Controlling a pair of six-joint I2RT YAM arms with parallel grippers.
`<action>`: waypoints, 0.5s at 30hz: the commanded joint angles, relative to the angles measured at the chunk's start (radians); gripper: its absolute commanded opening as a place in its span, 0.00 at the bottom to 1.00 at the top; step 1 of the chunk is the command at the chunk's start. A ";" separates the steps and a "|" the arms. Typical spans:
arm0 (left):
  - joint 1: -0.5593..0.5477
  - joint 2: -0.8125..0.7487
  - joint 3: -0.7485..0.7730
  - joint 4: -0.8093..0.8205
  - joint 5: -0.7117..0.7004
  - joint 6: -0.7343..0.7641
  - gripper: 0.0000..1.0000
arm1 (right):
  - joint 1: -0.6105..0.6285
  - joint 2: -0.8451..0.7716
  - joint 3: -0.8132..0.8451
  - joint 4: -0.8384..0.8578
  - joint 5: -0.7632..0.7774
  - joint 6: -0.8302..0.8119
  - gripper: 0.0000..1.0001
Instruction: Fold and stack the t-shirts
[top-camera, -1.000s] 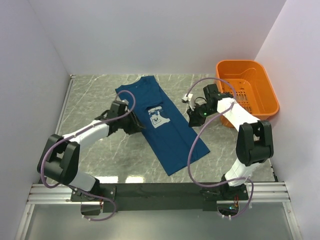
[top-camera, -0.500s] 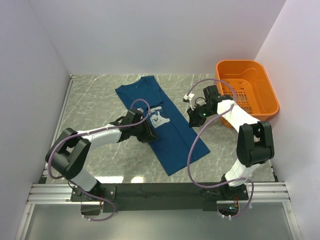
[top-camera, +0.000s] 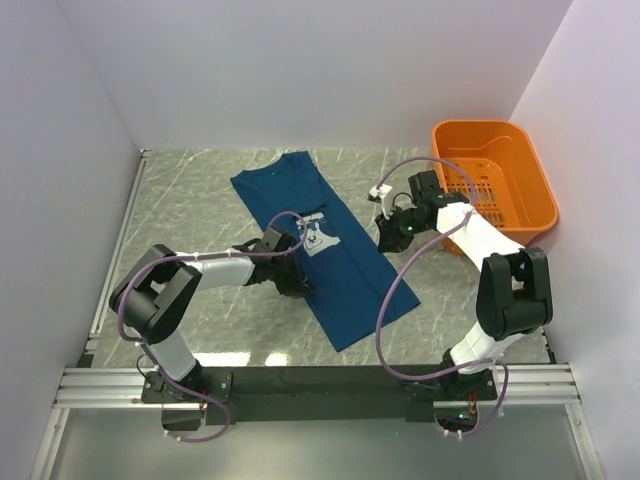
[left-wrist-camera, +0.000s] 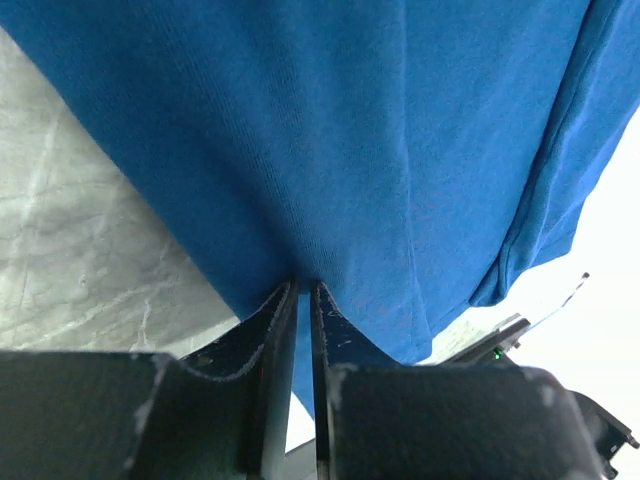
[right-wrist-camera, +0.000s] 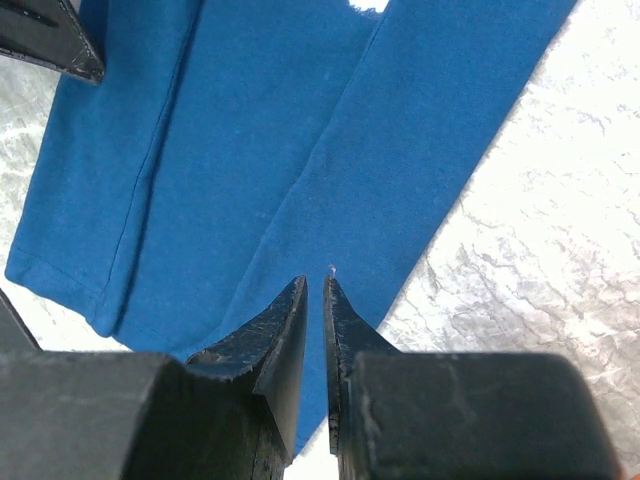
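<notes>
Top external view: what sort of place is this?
Probably a lab test cell: plain white walls box in a marble-patterned table, two arms bolted to a rail, a t-shirt and orange basket.

left gripper (top-camera: 296, 278): was just beside the t-shirt's (top-camera: 352, 285) left edge, level with the pale print (top-camera: 322, 240). It now sits on that edge, nearer the print than the hem.
left jaws: drawn in from a wider gap to a thin slit. The wrist view shows the cloth puckered up between the tips.
left forearm (top-camera: 225, 268): first slanted up towards the t-shirt from far out on the left, it now lies almost level, pointing at the left edge.
left elbow (top-camera: 150, 292): has swung in closer to the t-shirt.
purple cable (top-camera: 288, 218): its loop has travelled from further up the left edge to arch over the print's left corner.
right gripper (right-wrist-camera: 315, 282): jaws slightly narrower, hanging empty near the t-shirt's right edge.
</notes>
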 joint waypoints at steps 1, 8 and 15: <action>-0.011 0.014 0.028 -0.059 -0.038 0.018 0.17 | 0.004 -0.056 -0.008 0.025 -0.002 0.014 0.19; -0.008 0.005 0.020 -0.125 -0.072 0.043 0.14 | 0.005 -0.063 -0.010 0.024 -0.004 0.017 0.19; 0.032 -0.064 -0.064 -0.128 -0.075 0.041 0.12 | 0.004 -0.061 -0.016 0.018 -0.013 0.008 0.20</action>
